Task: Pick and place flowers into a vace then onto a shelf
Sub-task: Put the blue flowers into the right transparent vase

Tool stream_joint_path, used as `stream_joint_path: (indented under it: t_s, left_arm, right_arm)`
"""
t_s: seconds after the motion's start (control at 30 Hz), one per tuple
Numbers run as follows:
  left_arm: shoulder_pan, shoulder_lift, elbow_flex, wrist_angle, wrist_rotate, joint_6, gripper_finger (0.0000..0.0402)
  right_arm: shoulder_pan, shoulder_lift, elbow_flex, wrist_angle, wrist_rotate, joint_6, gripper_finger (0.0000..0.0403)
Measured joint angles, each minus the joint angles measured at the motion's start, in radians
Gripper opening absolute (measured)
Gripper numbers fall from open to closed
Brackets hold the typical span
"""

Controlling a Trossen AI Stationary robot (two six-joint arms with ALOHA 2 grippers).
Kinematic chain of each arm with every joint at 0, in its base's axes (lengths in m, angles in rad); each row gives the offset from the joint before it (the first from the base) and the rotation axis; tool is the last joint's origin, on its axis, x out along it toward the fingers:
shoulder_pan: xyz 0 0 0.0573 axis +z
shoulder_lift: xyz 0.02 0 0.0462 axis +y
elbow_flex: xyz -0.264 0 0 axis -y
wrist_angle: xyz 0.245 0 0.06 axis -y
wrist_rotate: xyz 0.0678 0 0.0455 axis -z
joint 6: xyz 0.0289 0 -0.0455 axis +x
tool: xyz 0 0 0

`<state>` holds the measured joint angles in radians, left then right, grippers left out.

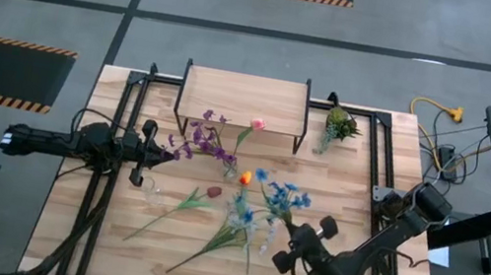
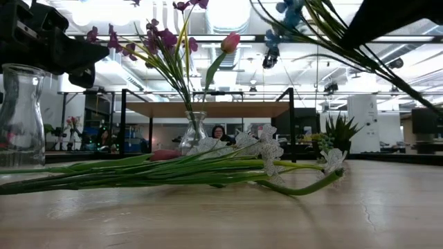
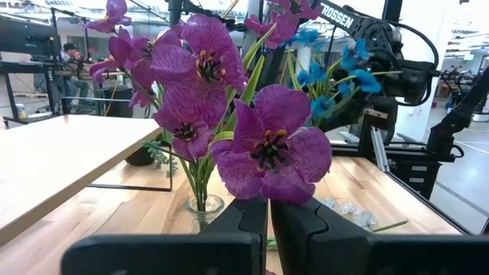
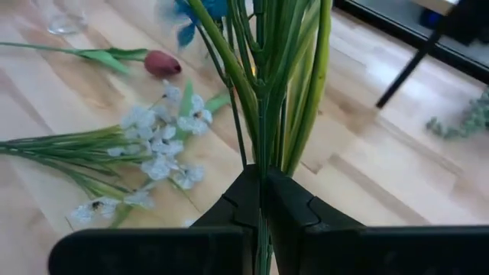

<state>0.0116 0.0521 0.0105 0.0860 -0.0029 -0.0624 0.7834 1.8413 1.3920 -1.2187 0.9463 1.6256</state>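
— What's in the vase [image 1: 231, 169]?
— Purple flowers [image 1: 205, 141] and a pink bud, before the shelf [image 1: 244, 101].
— The pincers?
— Right pincer [image 4: 261, 200] clenched on blue flowers [image 1: 278, 196]; left pincer [image 3: 268, 216] clenched, grasp unclear.

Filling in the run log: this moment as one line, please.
left gripper: shut near purple flowers | right gripper: shut on blue flowers | shelf: bare
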Motion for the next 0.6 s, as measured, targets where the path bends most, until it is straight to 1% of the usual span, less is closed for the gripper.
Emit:
stream_joint_path:
  t_s: [0.1,0.13,0.27,0.33,0.43,0.53,0.6]
  left_arm:
    - [0.000,0.000,0.000,0.000,0.000,0.000,0.0000]
    - [0.000,0.000,0.000,0.000,0.000,0.000,0.0000]
    - [0.000,0.000,0.000,0.000,0.000,0.000,0.0000]
    - [0.000,0.000,0.000,0.002,0.000,0.000,0.0000]
    - [0.000,0.000,0.000,0.002,0.000,0.000,0.0000]
    - [0.000,0.000,0.000,0.002,0.000,0.000,0.0000]
    - [0.000,0.000,0.000,0.002,0.000,0.000,0.0000]
  right_arm:
    - [0.000,-0.023,-0.002,0.075,-0.010,-0.086,0.0009]
    - [-0.002,-0.029,0.000,0.109,-0.039,-0.113,0.0009]
    - [-0.014,-0.053,0.005,0.212,-0.223,-0.242,0.0009]
    - [-0.015,-0.066,0.005,0.258,-0.264,-0.330,0.0009]
    - [-0.014,-0.094,-0.002,0.374,-0.262,-0.529,0.0009]
    - [-0.015,-0.126,-0.023,0.554,-0.221,-0.781,0.0009]
    - [-0.026,-0.143,-0.046,0.687,-0.217,-0.953,0.0008]
